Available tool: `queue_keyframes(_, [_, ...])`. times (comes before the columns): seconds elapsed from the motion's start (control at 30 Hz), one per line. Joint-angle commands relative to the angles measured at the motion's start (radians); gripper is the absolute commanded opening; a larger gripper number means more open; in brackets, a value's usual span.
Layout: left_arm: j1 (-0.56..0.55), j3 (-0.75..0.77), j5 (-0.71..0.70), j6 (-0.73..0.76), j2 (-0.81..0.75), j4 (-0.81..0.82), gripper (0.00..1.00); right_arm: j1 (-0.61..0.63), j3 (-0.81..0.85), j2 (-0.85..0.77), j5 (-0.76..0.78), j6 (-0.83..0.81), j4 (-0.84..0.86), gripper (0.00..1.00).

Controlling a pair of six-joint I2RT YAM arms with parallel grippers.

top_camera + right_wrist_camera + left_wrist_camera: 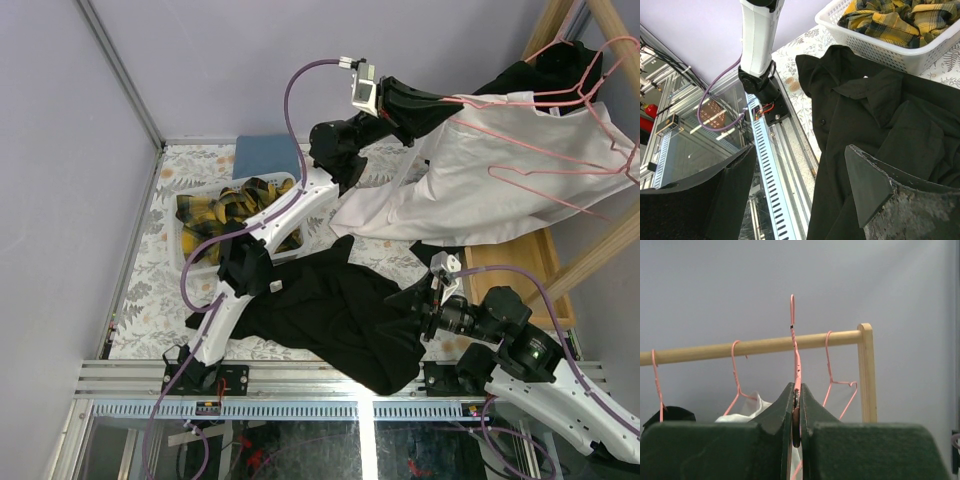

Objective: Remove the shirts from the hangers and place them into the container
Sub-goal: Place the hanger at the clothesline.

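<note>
Grey walls stand around a flowered table, with a wooden rod at the far right. By my judgement, the task is about one quarter done. One shirt, the plaid shirt, lies inside the container at the far left. One black shirt is off its hanger, but it lies on the table and hangs over the near edge, beside the container and not in it. The white shirt is still on a hanger at the far right, and a second black shirt hangs behind it. These two are left to do completely.

The left gripper is closed tightly on the wire neck of the held hanger. Its hook stands higher than the rod, but I cannot tell whether it is free of the rod. The right gripper is wide apart over the black shirt at the near right and holds nothing.

Counted: four shirts; four pink hangers in the left wrist view, namely the held one and three other hangers on the rod; one container.
</note>
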Motion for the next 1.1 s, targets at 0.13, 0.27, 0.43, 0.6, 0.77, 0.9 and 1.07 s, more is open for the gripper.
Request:
queue_keyframes(0.13, [-0.035, 0.022, -0.097, 0.047, 0.0, 0.005, 0.0, -0.001, 0.008, -0.001, -0.032, 0.008, 0.043, 0.78])
queue_keyframes(0.27, [-0.048, 0.07, -0.068, 0.059, 0.032, -0.069, 0.0, -0.001, 0.012, -0.001, -0.03, 0.002, 0.043, 0.79])
queue_keyframes(0.43, [-0.058, 0.053, -0.056, 0.018, 0.062, -0.069, 0.0, -0.002, 0.011, 0.002, -0.036, 0.006, 0.045, 0.79])
queue_keyframes(0.6, [-0.062, -0.09, -0.045, -0.027, 0.019, -0.006, 0.11, -0.002, 0.01, -0.002, -0.03, 0.003, 0.041, 0.79])
queue_keyframes(0.77, [-0.062, -0.264, -0.055, 0.02, -0.093, 0.0, 0.5, -0.002, 0.015, -0.004, -0.026, -0.004, 0.031, 0.79])
queue_keyframes(0.9, [-0.057, -0.42, -0.069, 0.106, -0.229, -0.032, 0.74, -0.002, 0.007, -0.009, -0.018, -0.012, 0.021, 0.79])
queue_keyframes(1.07, [-0.047, -0.603, -0.072, 0.222, -0.412, -0.149, 1.0, -0.001, -0.003, 0.007, -0.004, -0.015, 0.023, 0.8])
